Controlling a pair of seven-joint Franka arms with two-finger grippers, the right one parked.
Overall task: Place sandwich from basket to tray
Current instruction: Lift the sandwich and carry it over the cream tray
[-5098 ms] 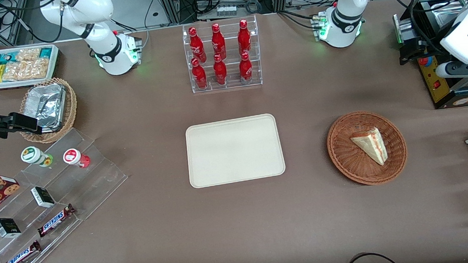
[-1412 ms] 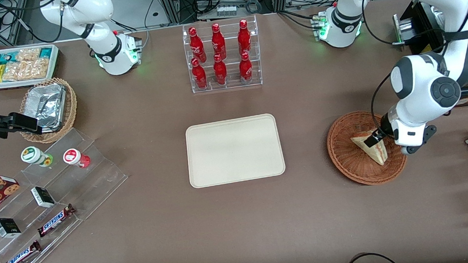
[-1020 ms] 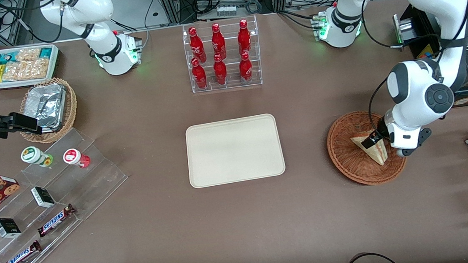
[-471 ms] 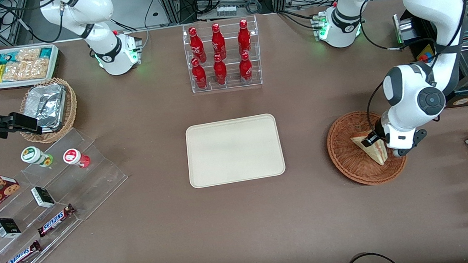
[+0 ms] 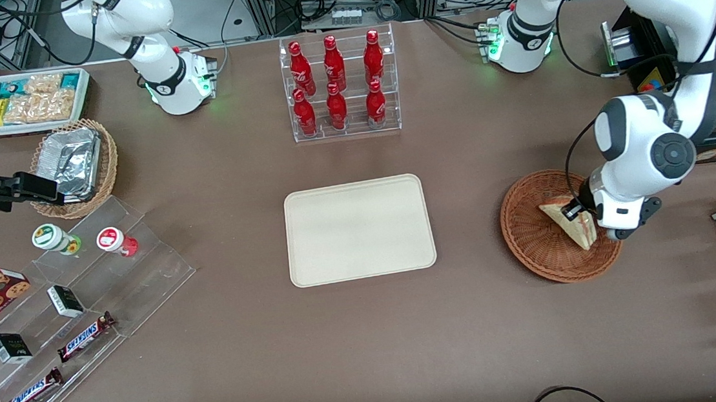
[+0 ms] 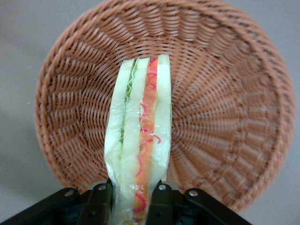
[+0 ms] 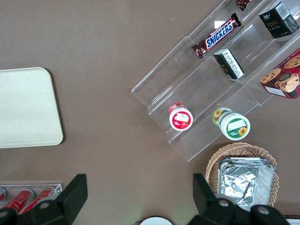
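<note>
Sandwich point(image 5: 568, 223) shifted slightly since half a second ago, wide end gripped.
Hand point(image 6: 130, 200) sits over the basket point(image 5: 533, 237), fingers point(image 6: 99, 206) clamped on either face of the wedge; its tip is clear of the weave. Tray point(image 5: 359, 229) lies bare mid-bench, well apart toward the parked arm's end.
</note>
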